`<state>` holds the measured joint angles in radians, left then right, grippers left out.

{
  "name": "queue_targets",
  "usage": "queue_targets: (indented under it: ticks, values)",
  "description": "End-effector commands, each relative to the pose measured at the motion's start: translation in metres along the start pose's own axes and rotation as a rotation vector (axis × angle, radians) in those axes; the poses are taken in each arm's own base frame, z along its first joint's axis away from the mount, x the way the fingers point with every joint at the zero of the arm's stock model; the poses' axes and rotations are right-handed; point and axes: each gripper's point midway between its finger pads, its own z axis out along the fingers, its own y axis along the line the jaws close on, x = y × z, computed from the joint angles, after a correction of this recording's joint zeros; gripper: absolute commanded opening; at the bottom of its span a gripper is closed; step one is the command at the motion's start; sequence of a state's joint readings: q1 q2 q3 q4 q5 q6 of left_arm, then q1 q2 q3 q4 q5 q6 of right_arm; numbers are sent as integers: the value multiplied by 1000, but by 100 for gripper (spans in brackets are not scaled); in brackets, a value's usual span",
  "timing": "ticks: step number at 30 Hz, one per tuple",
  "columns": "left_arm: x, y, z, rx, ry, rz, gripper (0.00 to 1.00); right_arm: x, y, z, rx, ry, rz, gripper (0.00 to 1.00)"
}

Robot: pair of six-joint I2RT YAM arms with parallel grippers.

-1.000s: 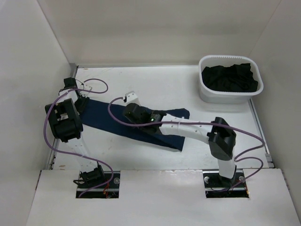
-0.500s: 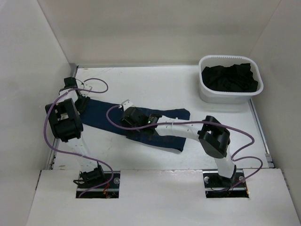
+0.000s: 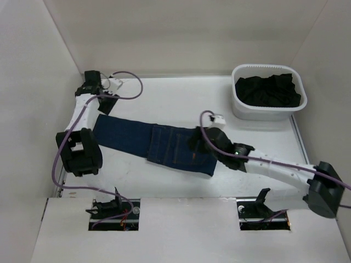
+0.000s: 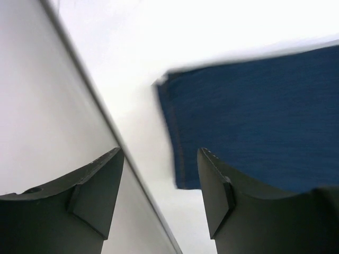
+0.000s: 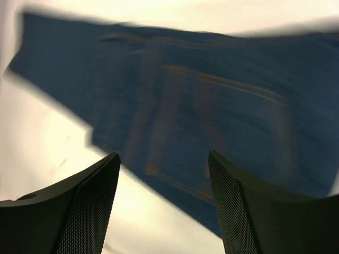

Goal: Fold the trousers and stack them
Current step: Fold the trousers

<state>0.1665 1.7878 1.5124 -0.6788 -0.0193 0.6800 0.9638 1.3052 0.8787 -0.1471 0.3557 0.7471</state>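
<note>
Flatly, navy denim trousers [image 3: 156, 143] are laid out, long tan-stitched strip, left gripper [image 4: 160, 153] and right gripper [image 5: 163, 156] spread wide, empty.

Camera placement: one fixed overhead, two wrist-mounted.
The top view sits high behind the arm bases and faces down over the whole table [image 3: 181, 104]. The left wrist view looks closely past its fingers [image 4: 98, 193] at the trousers' [image 4: 254, 116] left end. The right wrist view, blurred, is close over their right half. All three views share the trousers.
</note>
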Motion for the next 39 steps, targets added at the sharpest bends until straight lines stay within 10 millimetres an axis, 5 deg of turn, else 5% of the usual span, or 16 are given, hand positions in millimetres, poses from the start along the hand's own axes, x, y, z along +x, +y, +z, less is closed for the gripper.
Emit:
queue_targets:
  ticks: [1,5,11,17,22,27,29,33,39]
  values:
    - [-45,-55,-45,130,-119,88,57,35,-71,-10,190,-23,349,71]
    - [-62,-116,-55,270,-162,149,56,46,-111,-16,230,-68,464,73]
    - [-53,-237,-75,639,-172,255,54,19,-135,4,116,-139,513,72]
    - [-27,-289,-49,733,-48,240,50,36,-145,15,121,-59,543,71]
    - [-17,-295,-17,692,24,215,48,66,-148,24,155,72,542,59]
    - [-17,-291,-4,646,22,228,48,83,-159,30,181,139,576,14]
    - [-20,-288,-7,641,12,224,49,74,-164,26,184,110,583,3]
    - [-31,-272,-19,621,-25,180,49,37,-164,8,157,31,555,0]
    - [-26,-215,-23,519,-31,100,53,-27,-178,-57,237,-44,393,0]
